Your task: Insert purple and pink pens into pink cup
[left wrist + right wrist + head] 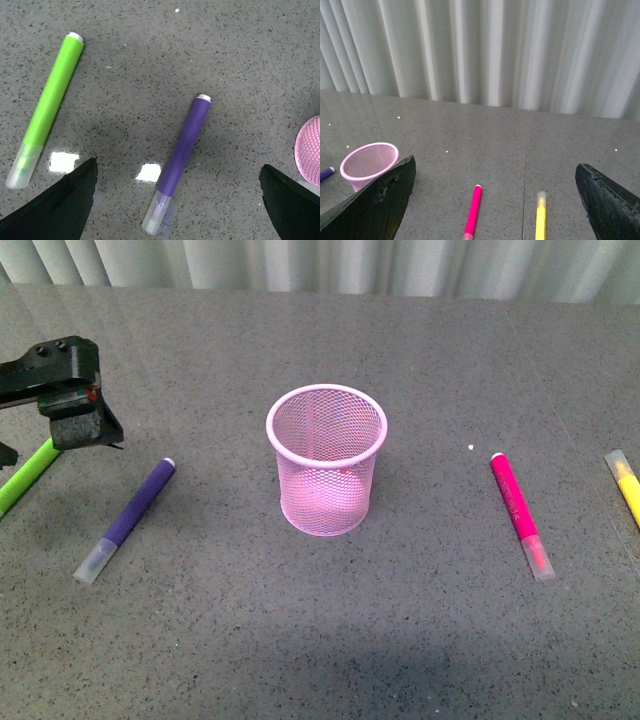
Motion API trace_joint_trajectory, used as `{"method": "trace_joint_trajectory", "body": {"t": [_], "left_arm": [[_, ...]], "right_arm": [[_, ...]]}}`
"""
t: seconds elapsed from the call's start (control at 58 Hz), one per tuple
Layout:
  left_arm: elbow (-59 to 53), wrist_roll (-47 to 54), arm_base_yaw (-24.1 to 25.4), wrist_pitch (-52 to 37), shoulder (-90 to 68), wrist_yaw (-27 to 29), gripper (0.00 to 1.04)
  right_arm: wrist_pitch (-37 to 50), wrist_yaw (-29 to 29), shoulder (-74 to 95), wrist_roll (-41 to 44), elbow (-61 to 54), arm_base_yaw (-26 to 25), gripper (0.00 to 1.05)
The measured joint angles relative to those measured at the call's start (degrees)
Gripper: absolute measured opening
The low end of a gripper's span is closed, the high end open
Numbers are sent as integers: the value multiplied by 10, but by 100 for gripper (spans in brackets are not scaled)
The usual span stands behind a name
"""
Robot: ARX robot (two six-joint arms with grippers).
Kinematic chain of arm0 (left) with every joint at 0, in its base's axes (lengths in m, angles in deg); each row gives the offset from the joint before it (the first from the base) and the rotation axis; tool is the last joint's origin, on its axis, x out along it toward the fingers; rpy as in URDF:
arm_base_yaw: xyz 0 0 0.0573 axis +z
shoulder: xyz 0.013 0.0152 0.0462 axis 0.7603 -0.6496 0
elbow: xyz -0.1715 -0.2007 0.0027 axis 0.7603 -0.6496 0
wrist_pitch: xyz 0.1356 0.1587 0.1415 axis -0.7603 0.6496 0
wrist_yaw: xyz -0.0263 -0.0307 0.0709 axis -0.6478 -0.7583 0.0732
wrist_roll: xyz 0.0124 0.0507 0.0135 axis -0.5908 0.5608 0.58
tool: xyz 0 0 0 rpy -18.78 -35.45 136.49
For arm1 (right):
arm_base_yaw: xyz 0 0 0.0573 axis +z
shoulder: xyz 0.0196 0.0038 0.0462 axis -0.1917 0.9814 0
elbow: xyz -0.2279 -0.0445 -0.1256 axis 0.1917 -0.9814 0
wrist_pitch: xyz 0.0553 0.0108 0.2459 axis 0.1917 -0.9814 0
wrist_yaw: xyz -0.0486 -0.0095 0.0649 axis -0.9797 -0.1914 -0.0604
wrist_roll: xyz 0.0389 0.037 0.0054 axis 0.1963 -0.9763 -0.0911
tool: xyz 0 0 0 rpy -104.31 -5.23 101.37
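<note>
The pink mesh cup (326,458) stands upright and empty at the table's middle. The purple pen (127,519) lies flat to its left, clear cap toward me. The pink pen (520,512) lies flat to its right. My left gripper (70,410) hovers above the table at the far left, open and empty. In the left wrist view the purple pen (178,160) lies between the open jaws of the left gripper (177,200), and the cup's rim (309,156) shows at the edge. The right gripper (495,200) is open; its wrist view shows the pink pen (473,209) and the cup (368,162).
A lime green marker (26,474) lies at the far left, also in the left wrist view (48,106). A yellow marker (625,483) lies at the far right, also in the right wrist view (540,220). A pale curtain (485,50) hangs behind the table.
</note>
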Motion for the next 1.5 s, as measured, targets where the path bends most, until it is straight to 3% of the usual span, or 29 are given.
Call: {"method": "trace_joint_trajectory", "body": {"t": [0.603, 1.5], "left_arm": [[120, 35, -25, 14, -141, 14, 97], [155, 34, -50, 17, -217, 13, 97]], "right_arm": [[0, 0, 0, 0, 0, 0, 97], [0, 0, 0, 0, 0, 0, 97]]}}
